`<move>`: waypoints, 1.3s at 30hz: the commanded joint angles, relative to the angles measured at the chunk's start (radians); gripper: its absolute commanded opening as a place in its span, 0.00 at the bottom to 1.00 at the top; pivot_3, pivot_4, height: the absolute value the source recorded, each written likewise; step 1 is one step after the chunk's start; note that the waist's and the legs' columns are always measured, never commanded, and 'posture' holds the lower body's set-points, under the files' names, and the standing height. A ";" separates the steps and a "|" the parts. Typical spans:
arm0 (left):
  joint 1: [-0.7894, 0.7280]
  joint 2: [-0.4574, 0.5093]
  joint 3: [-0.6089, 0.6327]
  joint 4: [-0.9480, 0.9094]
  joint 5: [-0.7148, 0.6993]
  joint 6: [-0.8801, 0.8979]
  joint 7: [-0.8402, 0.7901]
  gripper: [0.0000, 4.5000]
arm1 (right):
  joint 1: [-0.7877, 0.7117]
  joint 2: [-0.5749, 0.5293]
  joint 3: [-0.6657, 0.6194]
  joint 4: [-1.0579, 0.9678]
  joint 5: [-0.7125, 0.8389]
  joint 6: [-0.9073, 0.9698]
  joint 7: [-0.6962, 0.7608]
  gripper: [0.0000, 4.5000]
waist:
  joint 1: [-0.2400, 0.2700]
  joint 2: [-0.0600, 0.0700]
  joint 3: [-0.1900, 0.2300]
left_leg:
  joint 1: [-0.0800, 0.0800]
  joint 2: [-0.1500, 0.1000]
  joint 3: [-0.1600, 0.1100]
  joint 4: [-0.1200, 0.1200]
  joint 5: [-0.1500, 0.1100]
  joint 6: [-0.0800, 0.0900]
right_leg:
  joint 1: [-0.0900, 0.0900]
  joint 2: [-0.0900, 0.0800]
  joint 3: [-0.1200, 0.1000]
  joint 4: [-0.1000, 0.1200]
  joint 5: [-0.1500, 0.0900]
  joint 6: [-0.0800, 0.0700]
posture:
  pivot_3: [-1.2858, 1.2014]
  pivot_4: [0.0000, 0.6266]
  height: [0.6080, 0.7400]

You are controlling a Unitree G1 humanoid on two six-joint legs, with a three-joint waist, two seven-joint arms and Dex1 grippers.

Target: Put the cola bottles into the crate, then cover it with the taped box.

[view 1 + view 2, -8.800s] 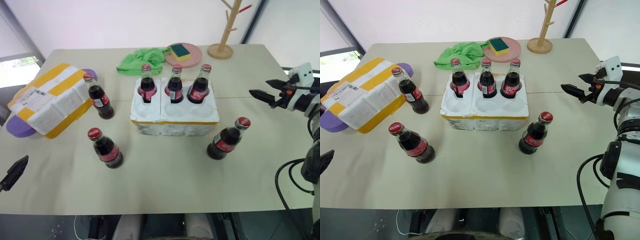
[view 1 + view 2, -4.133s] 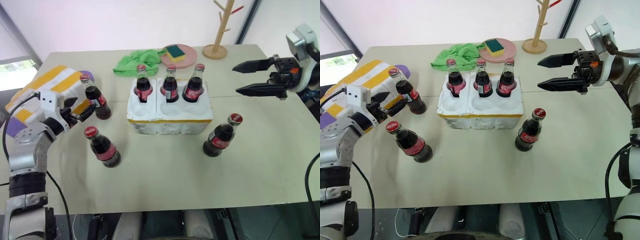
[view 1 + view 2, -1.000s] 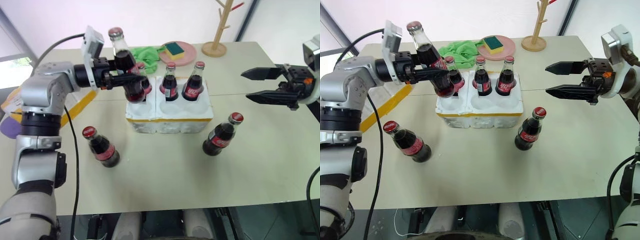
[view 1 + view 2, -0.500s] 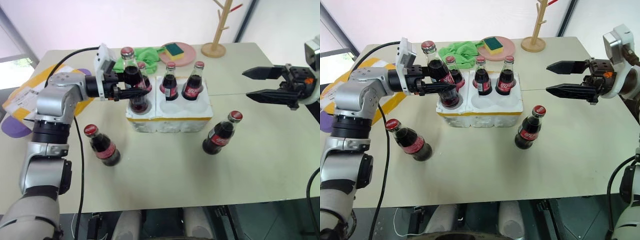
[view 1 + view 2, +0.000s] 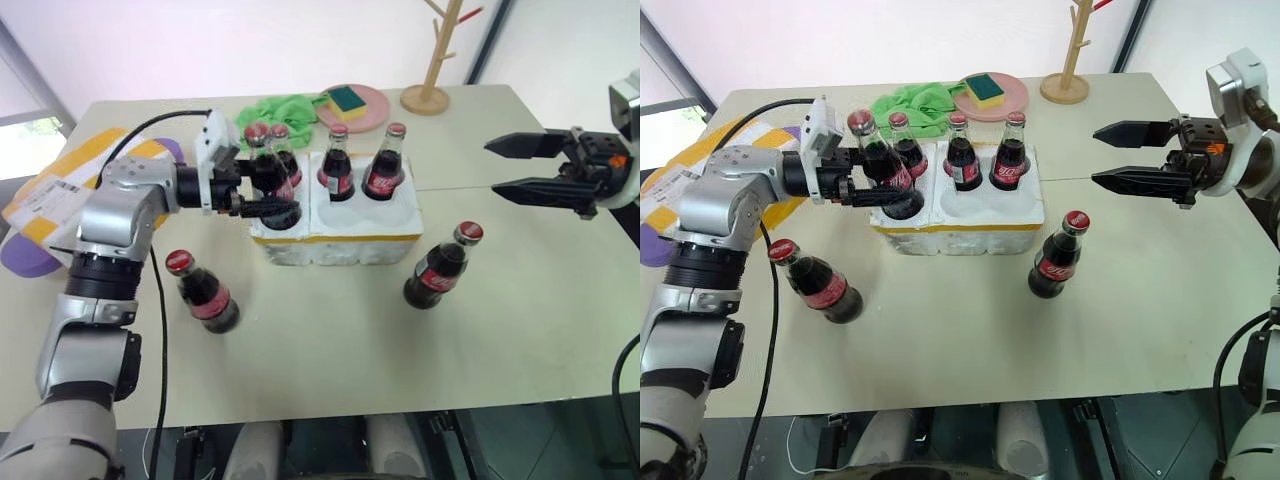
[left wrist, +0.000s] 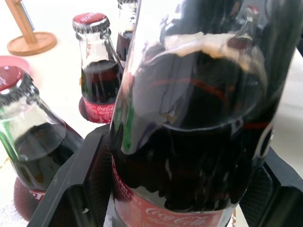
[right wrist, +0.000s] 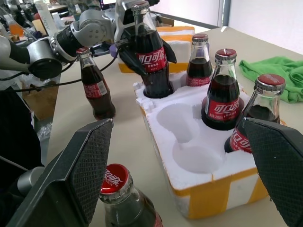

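Cola bottle (image 5: 883,180): dark cola, red cap, red label, tilted at the mouth of the crate's (image 5: 960,225) front-left well; left gripper (image 5: 880,185) fingers flank its body, spread, grip uncertain. Three bottles stand in the rear wells. Crate sits mid-tabletop, toward the far edge. Right gripper (image 5: 1118,155) hovers near the right edge, fingers wide, empty.

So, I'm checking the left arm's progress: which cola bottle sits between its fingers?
The cola bottle at the mouth of the crate's front-left well, flanked by the left gripper. The three behind stand free, and two others wait on the table.
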 commanded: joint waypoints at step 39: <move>1.145 0.148 1.085 -1.042 -0.495 0.432 0.335 0.99 | -0.129 0.047 0.036 0.207 -0.117 -0.098 0.063 1.00 | 0.002 0.000 0.000 | 0.001 0.002 0.002 -0.001 0.000 0.000 | 0.001 0.001 0.002 -0.003 -0.001 -0.007 | 0.52 0.24 1.00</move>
